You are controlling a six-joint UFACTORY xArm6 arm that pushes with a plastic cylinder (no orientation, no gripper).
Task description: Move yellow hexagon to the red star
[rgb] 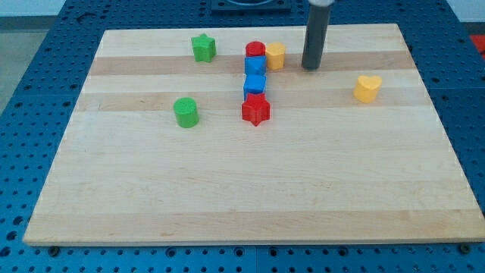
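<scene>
Dark rod standing straight up, my tip (311, 67) on the light wooden board (250, 189).
It holds nothing and sits just right of the small yellow hexagon block (275, 55); the red star block (256, 110) lies lower down.

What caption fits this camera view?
My tip sits right of the yellow hexagon, which is above the red star.

Bright, even overhead light fills the view. The pale wooden surface (250, 182) shows soft sheen, no harsh glare. Around the red star (256, 110), blocks cast short, faint shadows. Focus is sharp, edges slightly soft.
</scene>
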